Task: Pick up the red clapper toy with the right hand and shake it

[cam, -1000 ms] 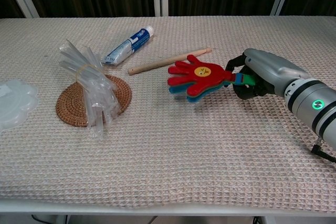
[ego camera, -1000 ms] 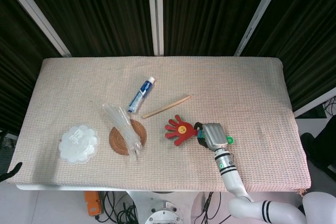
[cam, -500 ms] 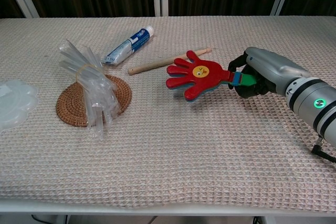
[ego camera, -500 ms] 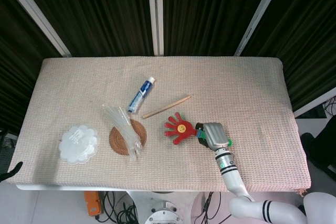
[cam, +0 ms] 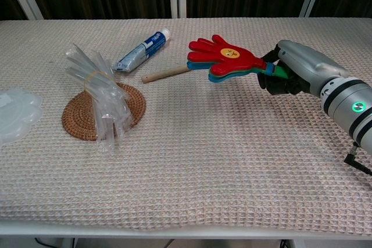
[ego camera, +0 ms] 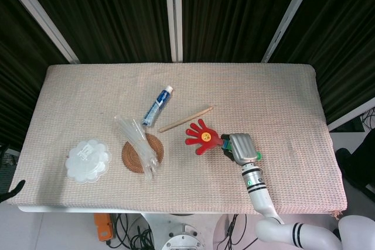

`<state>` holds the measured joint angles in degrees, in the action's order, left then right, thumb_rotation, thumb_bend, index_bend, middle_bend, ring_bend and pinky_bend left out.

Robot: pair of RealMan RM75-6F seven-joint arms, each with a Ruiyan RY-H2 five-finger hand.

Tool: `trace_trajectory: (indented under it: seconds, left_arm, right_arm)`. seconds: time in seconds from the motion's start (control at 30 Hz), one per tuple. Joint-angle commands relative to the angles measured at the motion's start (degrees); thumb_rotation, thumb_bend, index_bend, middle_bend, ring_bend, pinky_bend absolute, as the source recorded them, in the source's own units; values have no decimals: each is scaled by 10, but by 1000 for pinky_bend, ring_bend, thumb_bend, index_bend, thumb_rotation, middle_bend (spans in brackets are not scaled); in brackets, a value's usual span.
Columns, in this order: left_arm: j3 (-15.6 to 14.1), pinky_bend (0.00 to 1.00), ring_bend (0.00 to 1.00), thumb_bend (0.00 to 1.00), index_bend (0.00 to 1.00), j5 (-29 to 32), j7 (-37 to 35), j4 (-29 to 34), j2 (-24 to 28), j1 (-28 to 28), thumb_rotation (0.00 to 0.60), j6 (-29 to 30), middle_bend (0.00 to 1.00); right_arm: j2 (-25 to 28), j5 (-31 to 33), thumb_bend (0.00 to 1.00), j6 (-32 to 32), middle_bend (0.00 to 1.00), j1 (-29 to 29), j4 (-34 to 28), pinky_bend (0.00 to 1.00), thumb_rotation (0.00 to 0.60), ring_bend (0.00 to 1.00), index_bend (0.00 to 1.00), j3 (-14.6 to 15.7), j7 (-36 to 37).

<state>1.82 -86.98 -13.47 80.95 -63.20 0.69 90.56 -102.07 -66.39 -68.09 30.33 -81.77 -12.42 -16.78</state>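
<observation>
The red clapper toy (ego camera: pixel 201 136) (cam: pixel 222 55) is shaped like a hand, with blue and green layers under the red one. It hangs in the air above the table, its palm end pointing left. My right hand (ego camera: pixel 238 147) (cam: pixel 292 74) grips its green handle, fingers wrapped around it. My left hand is only a dark tip (ego camera: pixel 13 191) at the bottom left edge of the head view; whether it is open or closed does not show.
A wooden stick (cam: pixel 167 72) lies just under and left of the toy. A toothpaste tube (cam: pixel 143 49) lies behind it. A bundle of clear plastic tubes (cam: pixel 99 94) rests on a woven coaster (cam: pixel 131 100). A clear plastic lid (ego camera: pixel 87 160) sits at the left.
My right hand has lifted the clapper toy off the table; it rose and moved slightly away from me, now covering part of the stick in the chest view.
</observation>
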Motion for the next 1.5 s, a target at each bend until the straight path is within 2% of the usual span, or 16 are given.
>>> trace_trajectory:
  seconds: [0.03, 0.23, 0.33, 0.5, 0.57, 0.67, 0.8, 0.83, 0.97, 1.1, 1.17, 1.3, 1.4, 1.47, 1.5]
  left_arm:
    - [0, 130, 2, 210, 57, 0, 1, 2, 1, 0, 600, 1, 91]
    - [2, 131, 2, 210, 57, -1, 6, 7, 3, -1, 600, 2, 91]
    - [3, 131, 2, 210, 57, -1, 7, 10, 5, -2, 600, 3, 91]
    - [4, 130, 2, 210, 56, -2, 7, 14, 6, -3, 600, 3, 91]
    - [4, 130, 2, 210, 56, -3, 7, 15, 7, -3, 600, 3, 91]
    - [4, 129, 2, 209, 57, -3, 7, 15, 8, -4, 600, 2, 91]
    - [5, 129, 2, 210, 57, -3, 7, 16, 8, -5, 600, 1, 91]
    - [5, 129, 2, 209, 57, -3, 8, 15, 8, -5, 600, 1, 91]
    - [4, 129, 2, 209, 57, -3, 8, 15, 7, -6, 600, -1, 91]
    - [4, 129, 2, 210, 57, -3, 9, 15, 7, -7, 600, -1, 91]
    - [4, 129, 2, 210, 57, -3, 9, 15, 6, -7, 600, -2, 91]
    - [4, 129, 2, 210, 57, -3, 8, 14, 5, -7, 600, -2, 91]
    - [4, 129, 2, 210, 57, -3, 8, 13, 6, -7, 600, -2, 91]
    - [4, 128, 2, 209, 57, -3, 8, 14, 6, -7, 600, -1, 91]
    - [4, 128, 2, 210, 57, -3, 8, 14, 6, -7, 600, -1, 91]
  right_arm:
    - [4, -17, 898, -8, 1000, 1, 3, 1000, 600, 1000, 1000, -5, 19]
    - [15, -65, 907, -29, 1000, 7, 11, 1000, 600, 1000, 1000, -32, 109]
    - [32, -73, 913, -23, 1000, 13, -5, 1000, 600, 1000, 1000, -60, 186]
    - [64, -77, 961, -2, 1000, 17, -47, 1000, 600, 1000, 1000, -119, 420]
    - [73, -69, 972, 1, 1000, 17, -58, 1000, 600, 1000, 1000, -142, 483]
    - [90, -56, 967, 11, 1000, 17, -73, 1000, 600, 1000, 1000, -160, 526]
    - [106, -60, 967, 18, 1000, 18, -79, 1000, 600, 1000, 1000, -158, 531]
    - [109, -65, 967, 17, 1000, 20, -75, 1000, 600, 1000, 1000, -154, 520]
    - [128, -99, 956, 30, 1000, 42, -42, 1000, 600, 1000, 1000, -112, 373]
    - [156, -139, 938, 56, 1000, 73, -6, 1000, 600, 1000, 1000, -59, 125]
    - [167, -131, 931, 74, 1000, 82, -8, 1000, 600, 1000, 1000, -46, 32]
    - [193, -56, 928, 113, 1000, 93, -53, 1000, 600, 1000, 1000, -36, -133]
    - [212, -7, 919, 130, 1000, 103, -86, 1000, 600, 1000, 1000, -32, -201]
    - [217, 11, 914, 132, 1000, 105, -101, 1000, 600, 1000, 1000, -35, -201]
    - [217, 11, 913, 127, 1000, 104, -108, 1000, 600, 1000, 1000, -40, -178]
